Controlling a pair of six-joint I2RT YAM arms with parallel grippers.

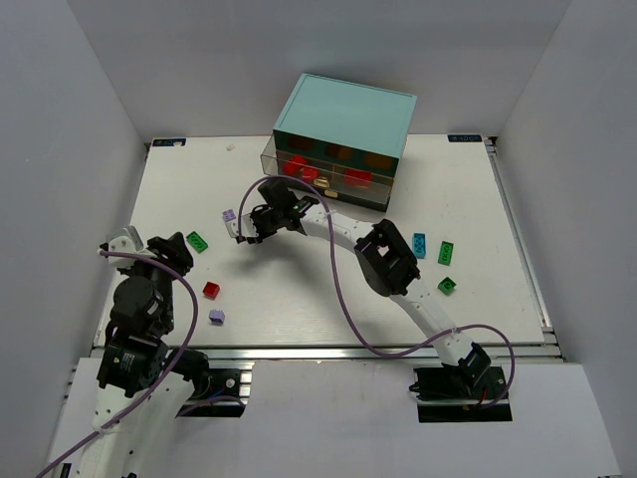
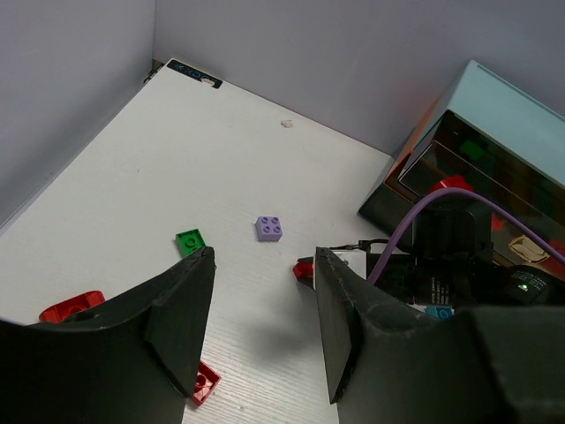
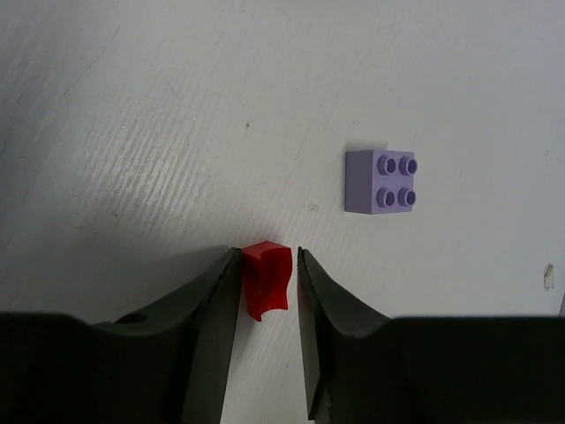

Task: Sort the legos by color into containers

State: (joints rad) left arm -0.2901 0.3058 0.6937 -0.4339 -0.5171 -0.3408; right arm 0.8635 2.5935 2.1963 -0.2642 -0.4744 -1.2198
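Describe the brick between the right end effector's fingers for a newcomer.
Find the light-teal cabinet at the back; the right end effector hangs near its front left corner. Between its fingers sits a small red brick, the only one so flanked; a lavender brick lies free beside it.

— What is seen within the right gripper [image 3: 267, 254]?
— A red lego [image 3: 267, 283] is flanked closely on both sides; a firm grip cannot be confirmed.
— And beyond it?
— A lavender lego [image 3: 380, 181] is seen nearby on the white worktop [image 3: 132, 106], studs up.
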